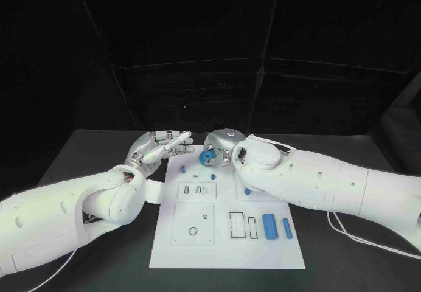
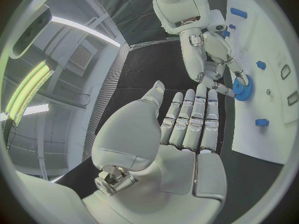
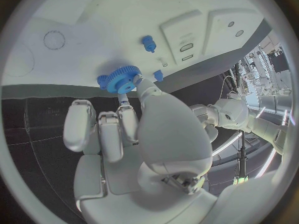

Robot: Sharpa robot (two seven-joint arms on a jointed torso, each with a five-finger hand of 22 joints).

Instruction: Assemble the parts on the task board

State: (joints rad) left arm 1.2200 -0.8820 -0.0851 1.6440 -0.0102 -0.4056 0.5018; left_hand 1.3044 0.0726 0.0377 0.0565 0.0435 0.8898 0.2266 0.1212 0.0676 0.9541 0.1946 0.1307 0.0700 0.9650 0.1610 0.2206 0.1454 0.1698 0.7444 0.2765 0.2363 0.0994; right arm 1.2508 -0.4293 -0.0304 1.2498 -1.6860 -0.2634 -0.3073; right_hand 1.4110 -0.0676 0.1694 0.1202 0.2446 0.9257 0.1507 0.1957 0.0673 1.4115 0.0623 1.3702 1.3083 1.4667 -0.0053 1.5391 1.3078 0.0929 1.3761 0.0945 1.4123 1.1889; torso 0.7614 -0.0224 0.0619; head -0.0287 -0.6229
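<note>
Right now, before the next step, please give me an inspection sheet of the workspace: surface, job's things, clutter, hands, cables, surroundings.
Surface: black table, bare around the board.
Job's things: white task board at the centre; blue gear at its far edge; two blue cylinders lying by the slots; small blue pieces near the far edge.
Clutter: nothing seen.
Hands: right hand pinches the gear; left hand open, fingers straight, beside the board.
Cables: white cable under the right arm.
Surroundings: black backdrop.
</note>
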